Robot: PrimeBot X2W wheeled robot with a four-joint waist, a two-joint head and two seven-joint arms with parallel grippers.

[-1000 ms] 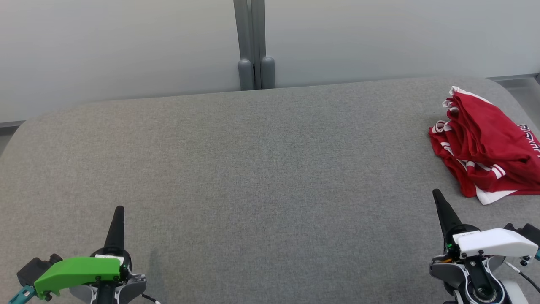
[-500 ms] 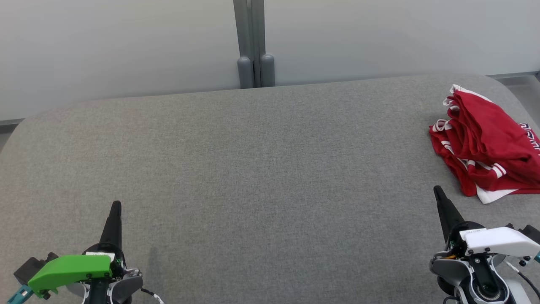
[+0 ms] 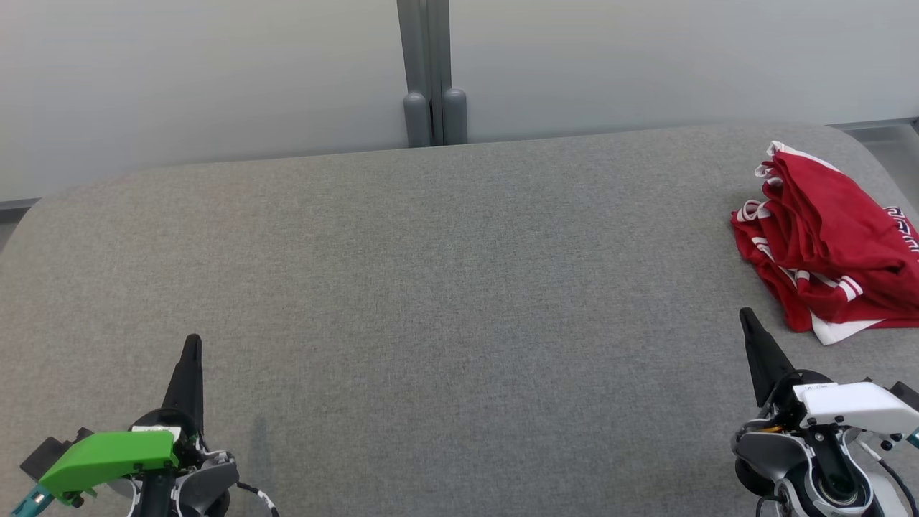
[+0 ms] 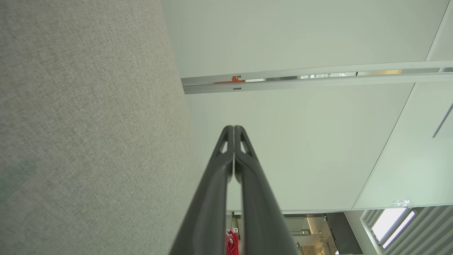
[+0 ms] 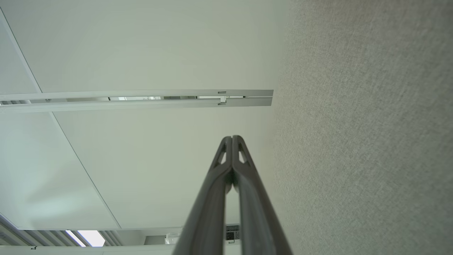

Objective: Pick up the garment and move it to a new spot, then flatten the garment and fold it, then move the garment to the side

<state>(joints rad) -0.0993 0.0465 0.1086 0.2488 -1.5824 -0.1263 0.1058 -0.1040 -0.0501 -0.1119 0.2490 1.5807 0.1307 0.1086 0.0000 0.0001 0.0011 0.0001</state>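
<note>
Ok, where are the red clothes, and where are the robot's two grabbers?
red garment (image 3: 826,237), head view, middle of the bunched red cloth.
left gripper (image 3: 190,346), head view, tips of its shut fingers.
right gripper (image 3: 748,320), head view, tips of its shut fingers.

The left gripper (image 3: 191,343) has long, dark, tapering fingers, a bright green cover (image 3: 108,454), a teal tab (image 3: 25,502) and a black-and-white striped cable (image 3: 257,495), while the right gripper (image 3: 747,316) has a white cover (image 3: 858,406) with dark screws and a rounded grey housing (image 3: 764,449).

Garment (image 3: 826,240) on table's (image 3: 445,287) right end
</note>
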